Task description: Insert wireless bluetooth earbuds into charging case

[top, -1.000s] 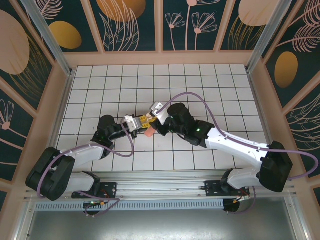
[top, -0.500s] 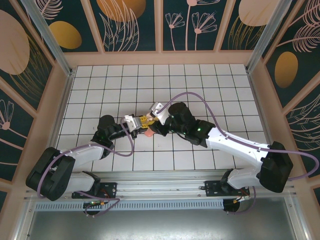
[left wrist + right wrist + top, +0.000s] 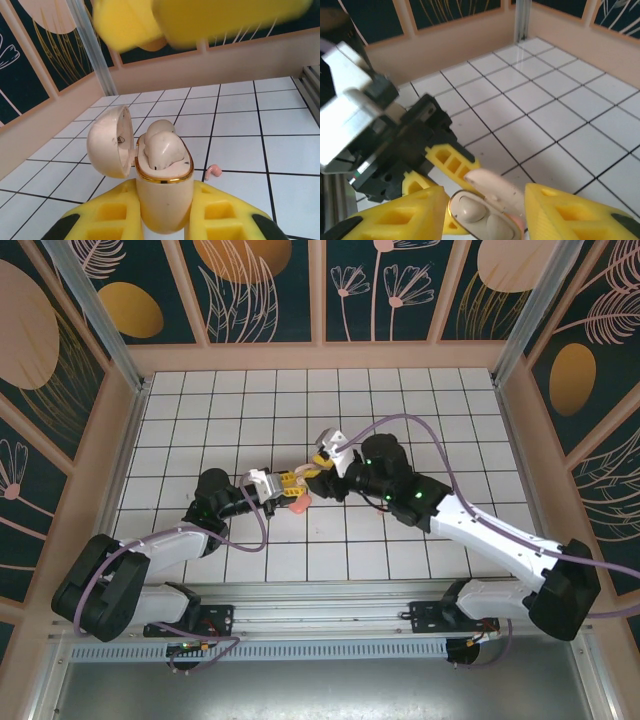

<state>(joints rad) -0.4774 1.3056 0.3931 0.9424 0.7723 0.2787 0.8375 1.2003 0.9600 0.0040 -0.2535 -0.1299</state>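
Charging case (image 3: 162, 192) open, clamped in left tool (image 3: 164, 220), right tool (image 3: 482, 212) parted, empty

White tiled floor (image 3: 400, 400), dark grout grid — boxed in by tan boards (image 3: 320, 357). Teal panels (image 3: 400, 310) above are printed with leaves and orange discs. Aluminium posts (image 3: 97, 312) are set at the back corners — metal rail (image 3: 320, 612) is mounted along the near edge.

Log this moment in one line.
left fingers: shut on case | lid: open | beige earbuds: in case | right fingers: open, above case | pink earbud: loose on tile
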